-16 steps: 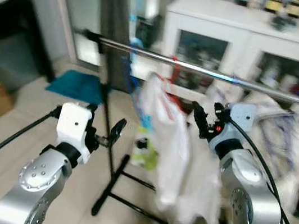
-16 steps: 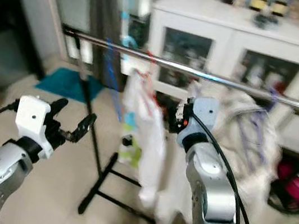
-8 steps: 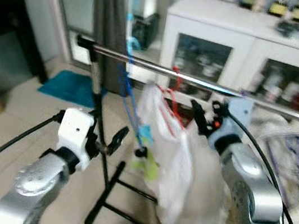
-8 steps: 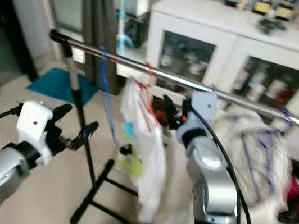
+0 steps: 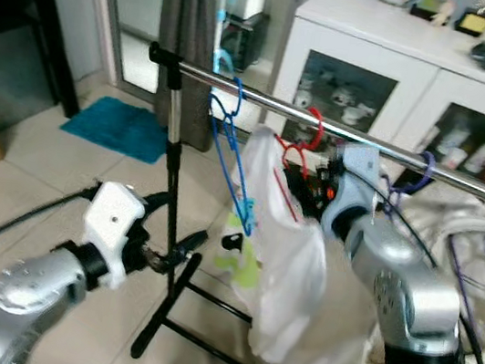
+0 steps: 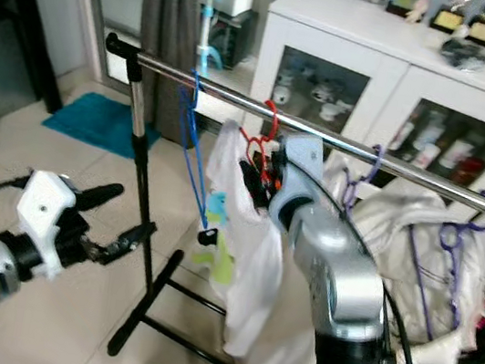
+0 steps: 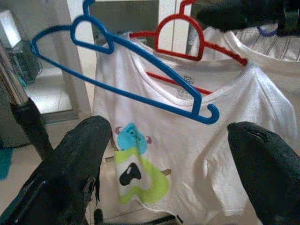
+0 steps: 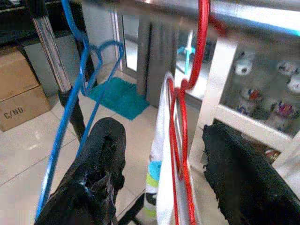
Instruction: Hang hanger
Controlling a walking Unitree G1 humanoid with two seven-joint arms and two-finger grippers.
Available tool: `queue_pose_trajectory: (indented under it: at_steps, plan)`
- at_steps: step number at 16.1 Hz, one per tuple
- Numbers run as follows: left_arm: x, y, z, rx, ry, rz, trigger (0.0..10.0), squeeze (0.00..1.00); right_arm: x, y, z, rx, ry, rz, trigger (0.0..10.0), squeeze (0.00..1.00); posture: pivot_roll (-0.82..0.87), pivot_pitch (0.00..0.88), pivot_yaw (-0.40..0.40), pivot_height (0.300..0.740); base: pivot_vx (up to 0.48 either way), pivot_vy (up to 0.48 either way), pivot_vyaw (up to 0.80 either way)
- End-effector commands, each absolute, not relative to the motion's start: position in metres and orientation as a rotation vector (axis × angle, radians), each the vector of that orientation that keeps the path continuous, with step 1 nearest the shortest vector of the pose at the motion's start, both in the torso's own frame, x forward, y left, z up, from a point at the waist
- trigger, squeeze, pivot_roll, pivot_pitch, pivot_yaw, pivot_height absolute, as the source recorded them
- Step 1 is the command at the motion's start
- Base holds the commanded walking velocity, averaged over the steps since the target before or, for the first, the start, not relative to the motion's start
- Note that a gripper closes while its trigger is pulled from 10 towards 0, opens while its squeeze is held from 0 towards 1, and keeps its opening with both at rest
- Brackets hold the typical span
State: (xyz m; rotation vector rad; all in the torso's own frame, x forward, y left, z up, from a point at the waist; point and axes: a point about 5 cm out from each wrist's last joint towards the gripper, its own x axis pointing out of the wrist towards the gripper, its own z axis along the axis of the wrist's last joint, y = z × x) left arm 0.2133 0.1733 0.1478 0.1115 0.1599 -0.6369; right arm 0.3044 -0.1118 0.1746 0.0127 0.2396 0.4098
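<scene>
Left claw (image 5: 177,255): low and nearest, beside the rack's upright pole (image 5: 169,180); its fingers are spread wide and hold nothing.
White shirt (image 5: 288,272): hangs below the rail on the red hanger, its printed front facing the left wrist camera.
Right claw (image 6: 257,177): raised to the rail, right at the red hanger's neck; in the right wrist view the two fingers stand apart on either side of the red wire and grip nothing.
Red hanger (image 5: 301,150): the task's thing; its hook already sits over the rail, carrying the shirt.
Blue hanger (image 5: 228,157): empty, hooked on the rail just beside the red one, toward the pole.
Rail (image 5: 264,102): shiny bar running across the rack, with purple hangers (image 6: 456,230) and more pale clothes further along.
Cabinet (image 6: 405,88): white, glass-doored, behind the rack; a teal mat (image 5: 122,126) lies on the floor by the door.
Step in hand: the right claw has just come up to the red hanger, to grasp it.
Next move: likely close the right claw on the red hanger's neck.
</scene>
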Motion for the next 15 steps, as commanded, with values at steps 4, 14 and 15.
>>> queue_pose_trajectory:
  at_steps: [4,14,15]
  plan:
    - [0.231,0.207,0.174,0.199,0.114,-0.599,10.0,0.00,0.304,-0.106,0.176,0.006,0.277,0.435,10.0,0.00,0.02,0.000,-0.062,0.740,0.000,0.000,0.00]
    - [0.243,0.216,0.189,0.240,0.070,-0.578,10.0,0.00,0.307,-0.098,0.173,0.037,0.319,0.464,10.0,0.00,0.03,0.000,-0.056,0.740,0.000,0.000,0.00]
    - [0.236,0.208,0.180,0.236,0.110,-0.635,10.0,0.00,0.310,-0.096,0.175,0.046,0.327,0.474,10.0,1.00,0.03,0.000,-0.043,0.740,0.000,0.000,0.00]
